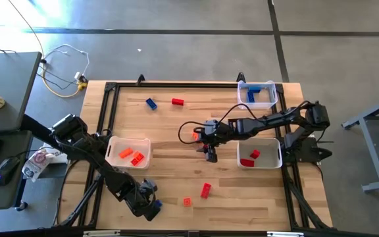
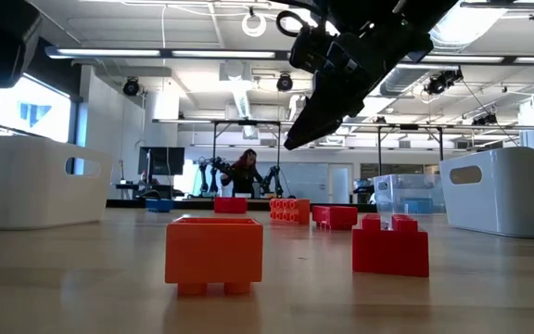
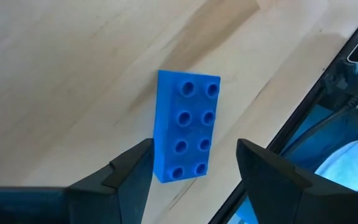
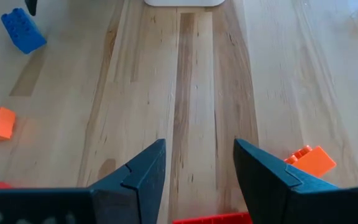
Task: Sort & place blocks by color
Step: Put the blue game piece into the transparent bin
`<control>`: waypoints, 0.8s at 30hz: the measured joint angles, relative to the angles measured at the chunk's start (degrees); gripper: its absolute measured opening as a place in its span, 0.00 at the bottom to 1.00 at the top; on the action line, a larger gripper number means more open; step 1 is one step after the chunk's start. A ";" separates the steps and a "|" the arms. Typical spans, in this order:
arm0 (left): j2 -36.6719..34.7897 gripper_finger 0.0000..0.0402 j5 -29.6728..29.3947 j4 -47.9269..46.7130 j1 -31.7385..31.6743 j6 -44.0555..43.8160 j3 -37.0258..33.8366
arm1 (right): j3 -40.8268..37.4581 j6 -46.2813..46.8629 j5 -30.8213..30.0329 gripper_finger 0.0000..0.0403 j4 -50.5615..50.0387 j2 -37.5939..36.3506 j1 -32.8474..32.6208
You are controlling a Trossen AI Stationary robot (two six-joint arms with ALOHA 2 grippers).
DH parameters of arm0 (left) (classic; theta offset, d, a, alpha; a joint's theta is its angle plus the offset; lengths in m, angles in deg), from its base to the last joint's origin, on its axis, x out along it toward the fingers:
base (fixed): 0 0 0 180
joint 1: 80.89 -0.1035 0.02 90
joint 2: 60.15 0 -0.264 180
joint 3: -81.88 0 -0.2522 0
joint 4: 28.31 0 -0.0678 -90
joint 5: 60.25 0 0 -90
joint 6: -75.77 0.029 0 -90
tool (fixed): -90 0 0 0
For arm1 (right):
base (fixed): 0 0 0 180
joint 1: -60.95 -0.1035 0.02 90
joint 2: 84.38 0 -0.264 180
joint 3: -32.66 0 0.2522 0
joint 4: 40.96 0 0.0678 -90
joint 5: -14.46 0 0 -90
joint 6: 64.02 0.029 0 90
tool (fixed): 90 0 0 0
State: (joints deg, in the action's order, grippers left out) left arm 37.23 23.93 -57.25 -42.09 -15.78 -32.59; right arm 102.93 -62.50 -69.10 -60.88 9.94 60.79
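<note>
- The left gripper (image 1: 151, 205) sits low in the overhead frame, near the table's (image 1: 176, 118) bottom-left edge; its jaws stand wide, empty, either side of a blue brick (image 3: 186, 126) lying flat, studs up, on the wood.
- The dark table frame (image 3: 303, 106) runs just beside that brick, on the lower right of the left wrist picture.
- The right gripper (image 1: 210, 153) hangs over mid-table, reaching in from the right, jaws part open with nothing between them and a red brick below.
- An orange brick (image 1: 197, 133) lies right by the right arm's wrist, partly hidden by it.
- Left tray (image 1: 114, 146), centre-left: two orange bricks (image 1: 131, 155) inside.
- Right tray (image 1: 272, 150), centre-right: two red bricks (image 1: 251, 158).
- Top-right tray (image 1: 245, 94): blue bricks (image 1: 258, 89).
- Loose on the wood: a blue one (image 1: 151, 103) and a red one (image 1: 177, 101) near the top, a red one (image 1: 206, 190) and a small orange one (image 1: 187, 201) low in the middle.
- In the table-level picture the orange one (image 2: 214, 253) and red one (image 2: 390, 246) fill the foreground, the right gripper (image 2: 295, 139) hanging above them.
- A person (image 2: 246, 171) is seen far off in the room behind.
- Left of the table a desk holds a mouse (image 1: 5, 168); a yellow cable (image 1: 68, 79) lies on the floor.
</note>
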 joint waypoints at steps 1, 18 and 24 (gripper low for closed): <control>0.00 0.53 0.00 -0.02 0.00 0.02 0.00 | 0.00 0.02 0.00 0.43 -0.01 0.00 0.00; 8.21 0.48 0.55 -4.41 0.61 2.16 6.51 | 0.00 0.04 -0.07 0.43 -0.04 0.00 0.00; 9.44 0.48 -0.65 -5.02 0.65 1.77 7.37 | 0.00 1.11 -0.07 0.43 -0.06 0.00 0.00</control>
State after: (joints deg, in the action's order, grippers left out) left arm 46.67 23.28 -62.27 -41.44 -14.01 -25.23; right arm 102.93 -61.38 -69.16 -60.94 9.94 60.79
